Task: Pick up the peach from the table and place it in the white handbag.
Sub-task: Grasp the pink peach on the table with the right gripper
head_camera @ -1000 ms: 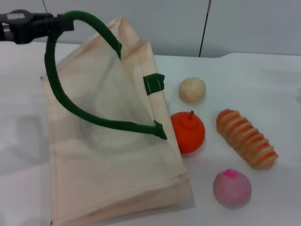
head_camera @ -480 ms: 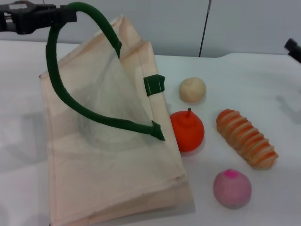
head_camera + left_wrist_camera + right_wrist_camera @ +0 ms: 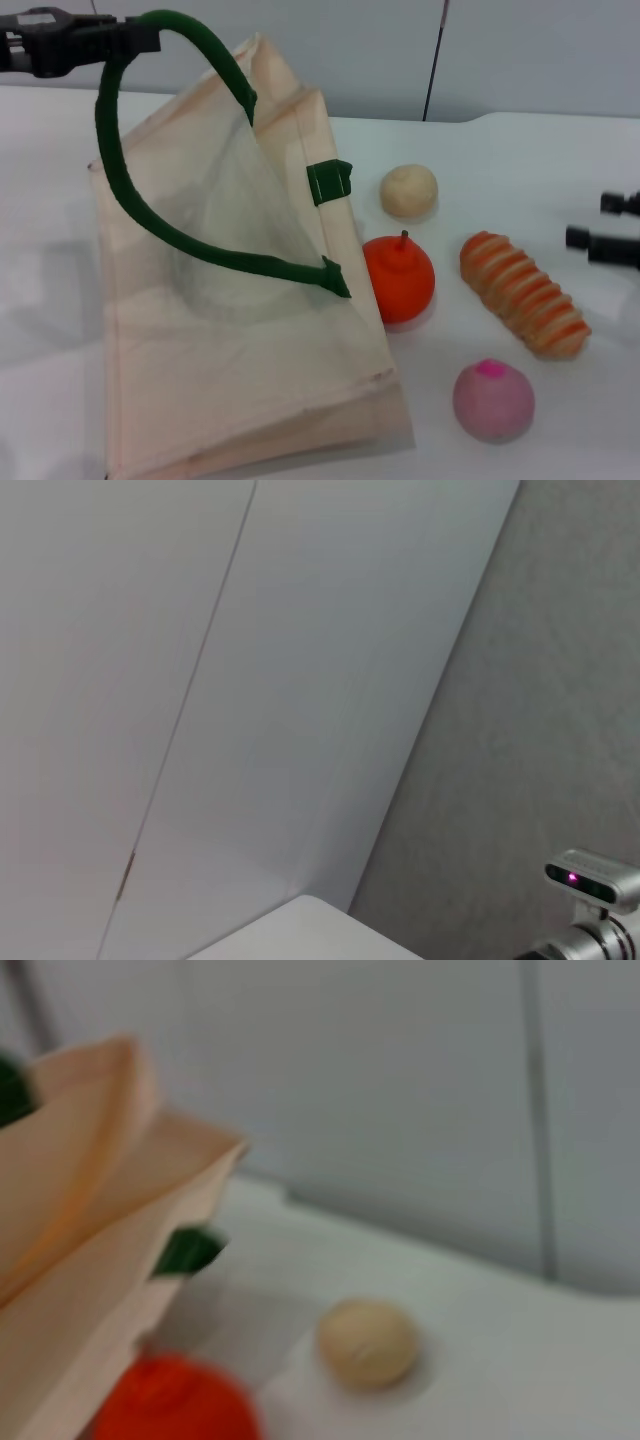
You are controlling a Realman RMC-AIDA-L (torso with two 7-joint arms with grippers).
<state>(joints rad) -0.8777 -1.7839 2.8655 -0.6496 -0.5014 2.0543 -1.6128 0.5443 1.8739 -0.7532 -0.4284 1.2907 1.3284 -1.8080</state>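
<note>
White counter point(image 3: 520, 160) against a pale panelled wall. The right pincer point(image 3: 603, 224) has just come in at the right edge, beyond the striped bread roll point(image 3: 523, 294), its fingers apart and empty: the reach has likely begun. The peach point(image 3: 493, 400) lies untouched at the near right, just beside the white handbag point(image 3: 230, 380). The left pincer point(image 3: 62, 41) stays clamped on the green handle point(image 3: 110, 150), holding the bag mouth open.

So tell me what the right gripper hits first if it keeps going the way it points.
The right gripper points toward the robot's left, and the striped orange roll lies nearest that line. Height is unclear, so it might pass above it.
</note>
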